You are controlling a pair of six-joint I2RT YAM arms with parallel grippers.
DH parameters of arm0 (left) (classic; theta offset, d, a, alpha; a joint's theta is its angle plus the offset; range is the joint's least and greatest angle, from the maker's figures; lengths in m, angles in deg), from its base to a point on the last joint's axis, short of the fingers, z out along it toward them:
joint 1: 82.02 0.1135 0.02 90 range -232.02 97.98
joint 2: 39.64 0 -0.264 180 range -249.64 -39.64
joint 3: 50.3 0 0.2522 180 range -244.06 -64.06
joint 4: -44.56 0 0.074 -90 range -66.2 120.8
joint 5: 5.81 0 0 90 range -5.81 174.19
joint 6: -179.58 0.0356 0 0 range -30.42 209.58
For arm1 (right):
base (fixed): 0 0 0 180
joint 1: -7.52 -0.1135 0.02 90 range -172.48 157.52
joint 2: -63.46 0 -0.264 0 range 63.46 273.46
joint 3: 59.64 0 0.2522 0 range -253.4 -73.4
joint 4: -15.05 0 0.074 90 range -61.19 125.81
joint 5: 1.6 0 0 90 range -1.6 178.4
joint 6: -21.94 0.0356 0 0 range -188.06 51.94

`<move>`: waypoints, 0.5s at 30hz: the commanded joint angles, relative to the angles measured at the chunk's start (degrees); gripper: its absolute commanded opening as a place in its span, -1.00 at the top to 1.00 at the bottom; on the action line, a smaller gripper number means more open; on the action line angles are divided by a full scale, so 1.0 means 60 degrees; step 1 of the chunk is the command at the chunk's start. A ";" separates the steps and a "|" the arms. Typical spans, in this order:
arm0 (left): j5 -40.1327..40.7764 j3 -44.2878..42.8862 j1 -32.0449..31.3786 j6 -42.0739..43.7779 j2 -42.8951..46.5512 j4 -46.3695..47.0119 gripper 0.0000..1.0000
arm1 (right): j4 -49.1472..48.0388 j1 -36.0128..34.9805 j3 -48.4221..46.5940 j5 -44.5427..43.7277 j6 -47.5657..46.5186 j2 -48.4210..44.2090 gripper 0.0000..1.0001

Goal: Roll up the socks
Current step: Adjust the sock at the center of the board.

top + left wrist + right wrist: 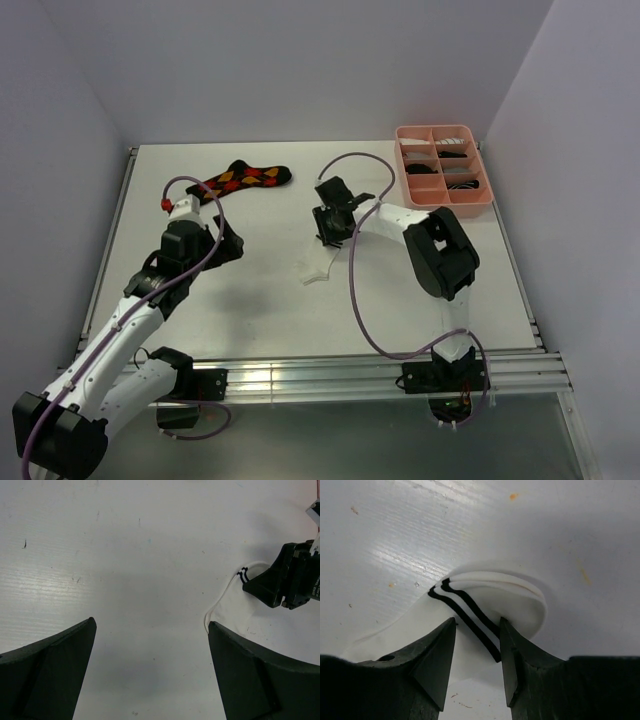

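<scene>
A short white sock (pixel 318 268) with two black cuff stripes lies near the middle of the desk (pixel 250 310), its striped cuff folded over and lifted off the surface. The right end effector (pixel 330 236) is opening at that cuff. In the right wrist view the two dark fingers (pixel 437 655) stand a little apart with the striped fabric (pixel 510 600) loose between them, and the rest of the sock trails away flat to the left.

The right arm rises from its base at the near edge, bends at a raised elbow right of centre, and runs its forearm leftward and down to the sock. A purple cable (pixel 353 300) loops alongside it.

The left end effector (pixel 226 241) hangs to the left of the sock, apart from it, jaws spread wide and holding nothing. Its wrist view shows only bare desk between the fingertips (pixel 85 630), with the sock's edge (pixel 222 597) and the right end effector (pixel 285 580) at upper right. The left arm folds back from its base to the near-left corner, then stretches diagonally up and right.

Farther back, a black argyle sock (pixel 245 178) with red, orange and yellow diamonds lies flat on the desk behind the left wrist. A pink tray (pixel 436 129) sits at the far right corner; its compartments hold dark and white items too small to identify.
</scene>
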 commanded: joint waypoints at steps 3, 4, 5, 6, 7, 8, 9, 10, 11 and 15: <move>-0.0183 0.0143 0.0030 0.0195 -0.0046 0.0496 -0.99 | -0.0684 -0.0163 -0.0145 0.0052 -0.0232 -0.0481 -0.02; -0.0183 0.0129 0.0030 0.0195 -0.0060 0.0526 -0.99 | -0.0888 -0.0221 0.0001 0.0038 -0.0334 -0.0947 -0.05; -0.0169 0.0128 0.0030 0.0209 -0.0075 0.0540 -0.99 | -0.1006 -0.0454 0.0351 0.0023 -0.0596 -0.1184 -0.08; -0.0154 0.0128 0.0030 0.0210 -0.0075 0.0540 -0.99 | -0.1108 -0.0601 0.0543 -0.0006 -0.0700 -0.1418 -0.13; -0.0154 0.0128 0.0030 0.0239 -0.0075 0.0540 -0.99 | -0.1240 -0.0748 0.0733 -0.0035 -0.0803 -0.1841 -0.16; -0.0111 0.0128 0.0030 0.0253 -0.0075 0.0526 -0.99 | -0.1270 -0.1068 0.1054 -0.0094 -0.0920 -0.2005 -0.18; -0.0081 0.0114 0.0030 0.0253 -0.0075 0.0497 -0.99 | -0.1300 -0.1231 0.1231 -0.0123 -0.0994 -0.2166 -0.22; -0.0066 0.0114 0.0030 0.0268 -0.0061 0.0482 -0.99 | -0.1314 -0.1407 0.1393 -0.0211 -0.1038 -0.2429 -0.23; -0.0008 0.0099 0.0030 0.0283 -0.0060 0.0482 -0.99 | -0.1315 -0.1771 0.1684 -0.0502 -0.1140 -0.2518 -0.25; 0.0153 0.0172 0.0030 0.0341 0.0042 0.0482 -0.99 | -0.1344 -0.2621 0.2243 -0.1148 -0.1273 -0.2783 -0.33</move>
